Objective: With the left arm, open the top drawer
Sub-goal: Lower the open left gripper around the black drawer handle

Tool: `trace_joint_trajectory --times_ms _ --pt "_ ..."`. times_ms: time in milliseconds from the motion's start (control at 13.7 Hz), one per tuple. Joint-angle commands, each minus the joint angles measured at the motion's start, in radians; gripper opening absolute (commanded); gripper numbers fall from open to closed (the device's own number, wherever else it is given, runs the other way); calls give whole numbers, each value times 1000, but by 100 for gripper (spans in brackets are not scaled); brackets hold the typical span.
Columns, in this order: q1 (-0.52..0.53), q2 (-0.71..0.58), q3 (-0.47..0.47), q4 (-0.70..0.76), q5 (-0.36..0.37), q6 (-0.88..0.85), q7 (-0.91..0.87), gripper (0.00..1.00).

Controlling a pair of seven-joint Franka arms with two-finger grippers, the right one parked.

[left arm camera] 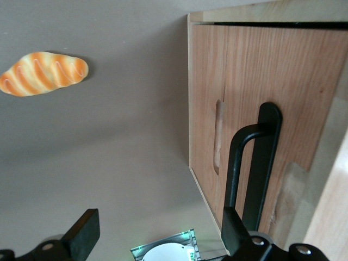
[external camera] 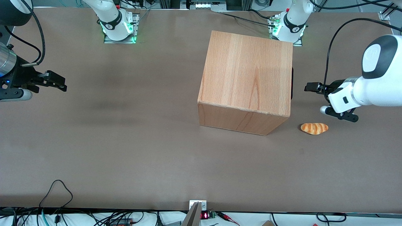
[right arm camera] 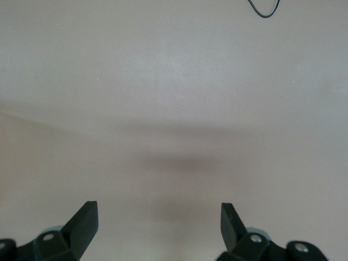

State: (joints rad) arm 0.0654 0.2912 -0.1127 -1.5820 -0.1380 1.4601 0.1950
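Note:
The wooden cabinet (external camera: 246,83) stands on the table, its front facing the working arm's end. The top drawer (left arm camera: 239,92) sits shut, its flat wood panel flush in the casing. Its slim black bar handle (left arm camera: 255,163) shows as a dark sliver (external camera: 292,83) in the front view. My left arm's gripper (external camera: 314,87) hovers in front of the drawer, a short gap from the handle. It is open (left arm camera: 157,234) with nothing between its fingers; one fingertip (left arm camera: 234,228) lies close to the handle's end, the other fingertip (left arm camera: 82,232) is over bare table.
A striped orange bread roll (external camera: 314,128) (left arm camera: 43,73) lies on the table in front of the cabinet, nearer the front camera than the gripper. The arm's base (external camera: 287,28) stands close to the cabinet's corner farthest from the front camera. Cables run along the table's near edge.

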Motion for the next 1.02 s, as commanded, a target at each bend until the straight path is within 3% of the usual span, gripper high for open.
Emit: trace_joint_trajectory --times_ms 0,951 --pt "22 19 1 -24 -48 -4 64 100" --pt "13 42 -12 -44 -104 -63 81 100"
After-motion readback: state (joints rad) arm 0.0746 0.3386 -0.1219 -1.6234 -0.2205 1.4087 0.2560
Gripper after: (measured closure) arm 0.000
